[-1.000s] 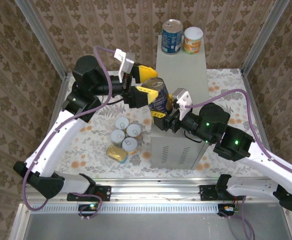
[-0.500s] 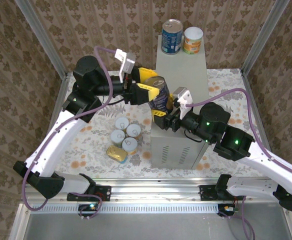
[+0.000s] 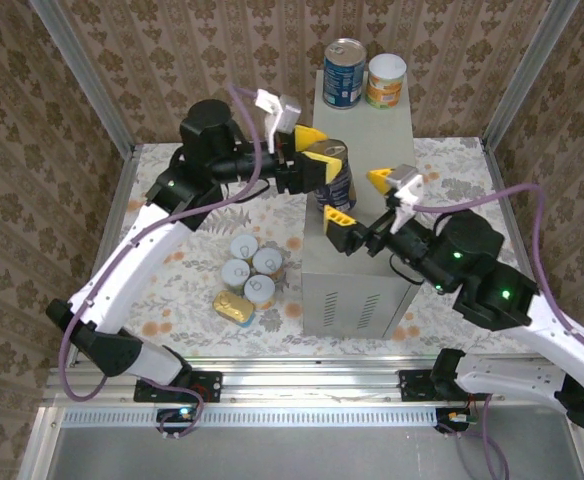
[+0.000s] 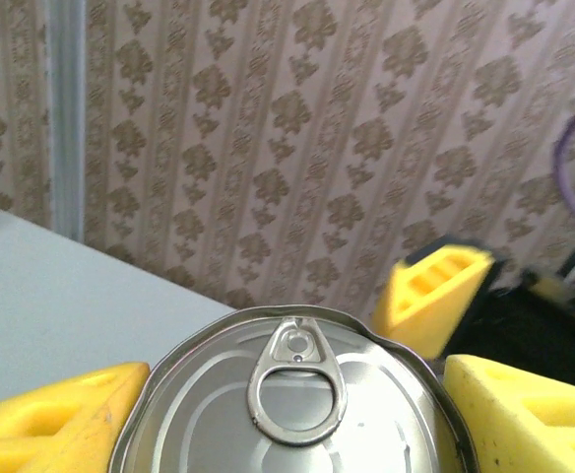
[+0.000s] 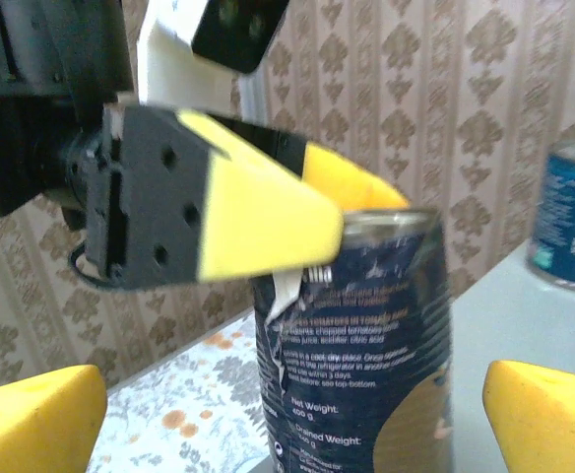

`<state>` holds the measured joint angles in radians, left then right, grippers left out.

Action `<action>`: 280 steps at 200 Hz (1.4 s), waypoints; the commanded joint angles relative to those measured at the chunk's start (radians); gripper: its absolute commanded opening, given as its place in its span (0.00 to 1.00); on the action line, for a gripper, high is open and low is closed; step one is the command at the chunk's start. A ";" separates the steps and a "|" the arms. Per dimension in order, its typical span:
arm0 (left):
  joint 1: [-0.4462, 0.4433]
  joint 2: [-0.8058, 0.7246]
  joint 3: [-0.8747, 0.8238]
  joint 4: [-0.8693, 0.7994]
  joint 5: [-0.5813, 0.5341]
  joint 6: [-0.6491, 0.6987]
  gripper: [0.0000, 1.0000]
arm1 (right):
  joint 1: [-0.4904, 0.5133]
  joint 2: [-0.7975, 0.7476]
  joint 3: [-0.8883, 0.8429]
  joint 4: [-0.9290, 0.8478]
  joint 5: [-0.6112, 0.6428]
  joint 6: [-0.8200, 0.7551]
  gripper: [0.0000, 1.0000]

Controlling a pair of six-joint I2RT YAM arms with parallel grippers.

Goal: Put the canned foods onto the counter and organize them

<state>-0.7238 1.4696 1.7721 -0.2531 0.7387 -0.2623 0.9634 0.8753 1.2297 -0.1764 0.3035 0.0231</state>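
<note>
Top external view: the grey metal counter [image 3: 372, 130] runs from 6 to 12 o'clock up the middle. The left gripper [image 3: 319, 147] reaches in from 9 o'clock and pinches a dark blue pull-ring can [image 3: 338, 188] near its top rim, with a yellow pad on either side. The right gripper [image 3: 360, 197] sits just beside that can at 4 o'clock, jaws spread wide and touching nothing.

The can stands upright, long axis vertical, at the counter's 9 o'clock edge. I cannot tell whether its base rests on the top. From the right wrist it lies dead ahead, between the spread fingers.

Bare counter stretches towards 12 o'clock, up to a blue-labelled can [image 3: 344, 75] and an orange can [image 3: 386, 82], so setting down looks like the left arm's job. White-lidded cans [image 3: 252, 268] and a flat yellow tin [image 3: 234, 307] sit on the floral floor [image 3: 172, 270] at 8 o'clock.
</note>
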 commanded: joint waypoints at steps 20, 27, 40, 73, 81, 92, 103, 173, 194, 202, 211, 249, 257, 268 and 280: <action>-0.087 0.047 0.224 -0.158 -0.221 0.211 0.56 | -0.005 -0.149 -0.015 -0.104 0.194 -0.037 1.00; -0.100 0.066 0.257 -0.195 -0.249 0.235 0.56 | -0.005 -0.176 -0.022 -0.119 0.218 -0.044 1.00; -0.130 0.100 0.311 -0.252 -0.312 0.274 0.57 | -0.005 -0.228 -0.034 -0.148 0.260 -0.052 1.00; -0.178 0.188 0.431 -0.353 -0.445 0.345 0.58 | -0.005 -0.333 -0.054 -0.207 0.330 -0.064 1.00; -0.183 0.205 0.451 -0.366 -0.459 0.350 0.58 | -0.005 -0.351 -0.055 -0.219 0.341 -0.065 1.00; -0.184 0.218 0.467 -0.368 -0.460 0.350 0.58 | -0.004 -0.369 -0.055 -0.235 0.352 -0.065 1.00; -0.184 0.228 0.473 -0.365 -0.466 0.346 0.58 | -0.005 -0.382 -0.053 -0.247 0.356 -0.066 1.00; -0.184 0.256 0.514 -0.397 -0.455 0.337 0.82 | -0.005 -0.383 -0.053 -0.275 0.351 -0.060 1.00; -0.183 0.248 0.503 -0.402 -0.445 0.337 0.93 | -0.005 -0.376 -0.053 -0.272 0.346 -0.058 1.00; -0.184 0.242 0.494 -0.401 -0.440 0.336 0.95 | -0.004 -0.374 -0.053 -0.272 0.345 -0.059 1.00; -0.184 0.231 0.480 -0.402 -0.431 0.334 0.98 | -0.005 -0.370 -0.053 -0.271 0.343 -0.060 1.00; -0.181 0.160 0.342 -0.352 -0.436 0.316 1.00 | -0.005 -0.359 -0.053 -0.260 0.341 -0.063 1.00; -0.180 0.143 0.304 -0.332 -0.438 0.309 1.00 | -0.005 -0.353 -0.052 -0.256 0.339 -0.065 1.00; -0.177 0.118 0.249 -0.296 -0.441 0.301 1.00 | -0.004 -0.346 -0.048 -0.256 0.335 -0.066 1.00; -0.174 0.089 0.190 -0.257 -0.452 0.289 1.00 | -0.005 -0.336 -0.043 -0.255 0.332 -0.069 1.00</action>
<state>-0.9073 1.6238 2.0480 -0.6109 0.2913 0.0586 0.9634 0.5186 1.1889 -0.4507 0.6235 -0.0277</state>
